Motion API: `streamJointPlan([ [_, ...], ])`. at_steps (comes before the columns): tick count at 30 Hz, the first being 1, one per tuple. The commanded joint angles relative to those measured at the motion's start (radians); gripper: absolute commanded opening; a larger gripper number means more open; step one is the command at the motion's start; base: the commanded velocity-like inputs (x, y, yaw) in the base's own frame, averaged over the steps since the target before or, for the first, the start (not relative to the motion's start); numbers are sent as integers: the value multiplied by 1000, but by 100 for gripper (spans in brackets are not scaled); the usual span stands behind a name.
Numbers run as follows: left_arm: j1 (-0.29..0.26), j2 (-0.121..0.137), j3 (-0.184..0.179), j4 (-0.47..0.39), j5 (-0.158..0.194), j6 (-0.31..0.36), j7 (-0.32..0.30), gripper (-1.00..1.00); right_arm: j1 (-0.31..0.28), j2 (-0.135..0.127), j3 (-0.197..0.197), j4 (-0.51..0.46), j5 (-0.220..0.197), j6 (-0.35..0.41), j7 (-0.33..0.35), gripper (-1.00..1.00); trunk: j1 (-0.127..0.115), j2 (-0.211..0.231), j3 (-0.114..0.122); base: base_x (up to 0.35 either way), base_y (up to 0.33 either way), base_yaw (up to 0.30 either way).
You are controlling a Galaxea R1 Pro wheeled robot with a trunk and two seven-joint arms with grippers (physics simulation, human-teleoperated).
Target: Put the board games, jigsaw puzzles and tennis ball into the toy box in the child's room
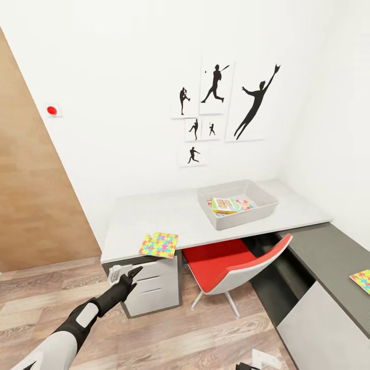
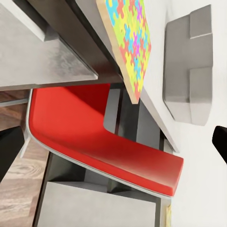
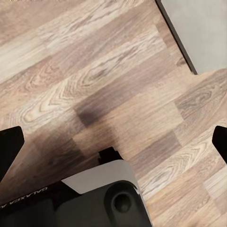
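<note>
A flat square jigsaw puzzle [image 1: 159, 244] with glossy interlocking colours lies at the smooth pale table's [image 1: 169, 216] front edge, at 1 o'clock from the left hand [image 1: 126, 276], whose dark fingers stand apart and empty. The grey sloped-wall toy box [image 1: 238, 203], at the table's 2 o'clock, holds printed board games [image 1: 227, 205]; a second puzzle [image 1: 361, 280] lies on the dark section. The right hand [image 3: 113, 142] hangs spread over wood-grain floor [image 3: 118, 71].

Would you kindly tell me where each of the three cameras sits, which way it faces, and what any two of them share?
Head view: from the robot's head, forward and down at the desk, the tray and the wall pictures; the left arm and left hand show.
Left wrist view: near the left hand, toward the puzzle at the desk edge and the red chair; dark fingertips at the edges.
Right wrist view: near the right hand, down at the wood floor; fingertips and robot body show.
Shared: head and left wrist both see puzzle, chair, tray.
</note>
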Motion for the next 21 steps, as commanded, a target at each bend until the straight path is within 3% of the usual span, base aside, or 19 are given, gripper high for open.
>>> streamJointPlan([
  [1,-1,0,2,0,5,8,-2,100,-1,-1,9,-1,-7,2,-7,100,1,-2,-2,0,0,0],
  [21,-1,0,2,0,5,8,-2,100,-1,-1,10,-1,-7,0,-5,100,1,-2,-2,52,0,0],
])
